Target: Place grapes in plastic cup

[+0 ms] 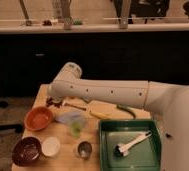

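The gripper (pixel 57 100) sits well above the far left part of the table (pixel 92 133), tucked under the bend of the smooth white arm (pixel 108 91). How wide it stands, and whether it has hold of anything, cannot be told. Right at it lies a dark reddish-purple clump, the grapes (pixel 52 104); their long axis is not readable.

The plastic cup (pixel 75 127) stands apart from them, nearer the camera, at mid-table. It is translucent, with a pale upper part and a greener lower part. Its long axis seems to run from far to near.

An orange bowl (pixel 38 118), a dark brown bowl (pixel 26 150), a small white bowl (pixel 51 146) and a shiny metal cup (pixel 84 149) lie around it. To the right, a green tray (pixel 107 150) holds a white brush (pixel 133 143).

The table is light wood. Behind it is a dark cabinet front (pixel 113 55).
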{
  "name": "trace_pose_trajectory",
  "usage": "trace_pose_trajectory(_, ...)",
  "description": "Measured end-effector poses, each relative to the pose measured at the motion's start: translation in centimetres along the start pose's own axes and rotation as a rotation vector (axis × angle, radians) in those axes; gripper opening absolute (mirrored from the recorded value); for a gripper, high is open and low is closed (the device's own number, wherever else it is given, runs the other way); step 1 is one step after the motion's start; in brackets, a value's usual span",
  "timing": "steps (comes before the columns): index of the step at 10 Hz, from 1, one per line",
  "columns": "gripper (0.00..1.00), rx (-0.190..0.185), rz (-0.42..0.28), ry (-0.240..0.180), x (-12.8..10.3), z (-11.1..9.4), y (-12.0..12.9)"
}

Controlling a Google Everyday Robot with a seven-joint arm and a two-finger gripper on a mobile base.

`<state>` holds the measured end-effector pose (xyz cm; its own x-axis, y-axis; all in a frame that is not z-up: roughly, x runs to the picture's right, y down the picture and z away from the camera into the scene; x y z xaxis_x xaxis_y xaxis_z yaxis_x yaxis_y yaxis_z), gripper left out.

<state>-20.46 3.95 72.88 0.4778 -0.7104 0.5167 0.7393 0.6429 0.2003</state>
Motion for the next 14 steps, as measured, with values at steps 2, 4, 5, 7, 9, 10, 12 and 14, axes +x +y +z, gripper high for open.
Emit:
trace_pose_trajectory(2,0.00,0.010,0.013,0.014,-0.3,-1.5,1.4)
trace_pose_trajectory(4,0.00,0.014,0.032,0.025,-0.4,-2.6,2.8)
trace_pose_trajectory(5,0.00,0.019,0.049,0.030,-0.2,-3.1,3.7)
trace_pose_trajectory(7,0.00,0.029,0.074,0.032,-0.1,-3.6,4.7)
trace_pose_trajectory(9,0.00,0.085,0.130,-0.011,-0.9,-4.0,5.4)
trace_pose_trajectory(10,0.00,0.104,0.137,-0.025,-1.1,-4.0,5.4)
trace_pose_trajectory(12,0.00,0.158,0.173,-0.088,-2.2,-4.6,5.5)
trace_pose_trajectory(14,0.00,0.195,0.197,-0.123,-3.1,-5.3,5.6)
